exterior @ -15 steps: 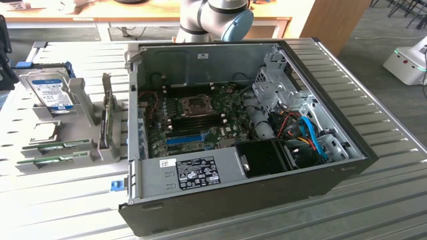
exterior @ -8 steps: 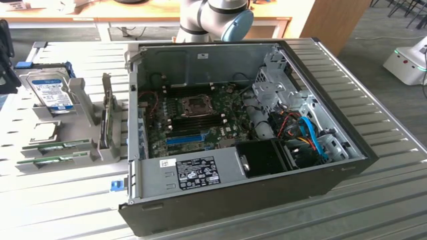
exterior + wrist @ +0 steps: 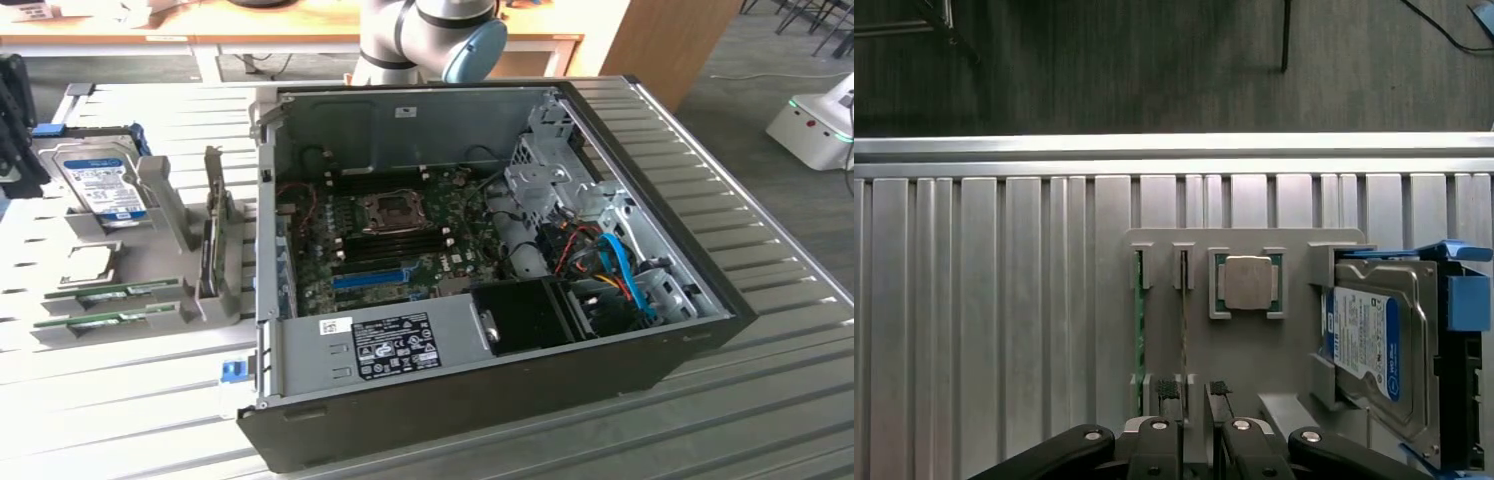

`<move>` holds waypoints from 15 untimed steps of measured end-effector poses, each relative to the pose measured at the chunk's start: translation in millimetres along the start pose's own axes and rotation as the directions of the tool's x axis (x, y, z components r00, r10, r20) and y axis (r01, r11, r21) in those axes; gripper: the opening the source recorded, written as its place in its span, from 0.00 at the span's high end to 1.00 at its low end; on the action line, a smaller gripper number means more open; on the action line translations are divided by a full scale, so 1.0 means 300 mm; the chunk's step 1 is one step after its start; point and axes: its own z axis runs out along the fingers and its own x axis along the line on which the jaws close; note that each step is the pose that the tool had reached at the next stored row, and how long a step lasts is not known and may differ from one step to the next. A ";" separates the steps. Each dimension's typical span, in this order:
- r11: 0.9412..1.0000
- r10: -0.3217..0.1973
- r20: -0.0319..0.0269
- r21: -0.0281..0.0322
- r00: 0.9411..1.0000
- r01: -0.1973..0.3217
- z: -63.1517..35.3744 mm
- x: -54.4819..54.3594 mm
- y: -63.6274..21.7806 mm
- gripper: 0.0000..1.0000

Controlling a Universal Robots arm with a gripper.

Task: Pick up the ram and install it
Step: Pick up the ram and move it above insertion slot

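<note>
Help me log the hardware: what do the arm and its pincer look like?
The arm has pale grey rounded segments with a light blue joint cap. The pincer is black, with jointed links fastened by silver screws and two slim fingers ending in ribbed pads.

arm (image 3: 434, 35): cut by upper edge | hard drive (image 3: 1369, 345): partly cropped | ram (image 3: 112, 293): detail probably too small

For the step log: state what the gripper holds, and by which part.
Nothing. The gripper is open and empty, hovering over the ram in its grey holder.
</note>
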 end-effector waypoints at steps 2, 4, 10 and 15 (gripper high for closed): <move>1.000 0.000 -0.001 0.000 1.000 0.000 0.010 0.000 0.000 0.77; 1.000 0.000 -0.001 0.000 1.000 0.000 0.020 0.000 -0.001 0.77; 1.000 0.000 -0.002 0.000 1.000 0.000 0.052 -0.001 -0.002 0.77; 1.000 0.000 -0.003 0.000 1.000 0.000 0.078 -0.001 -0.003 0.77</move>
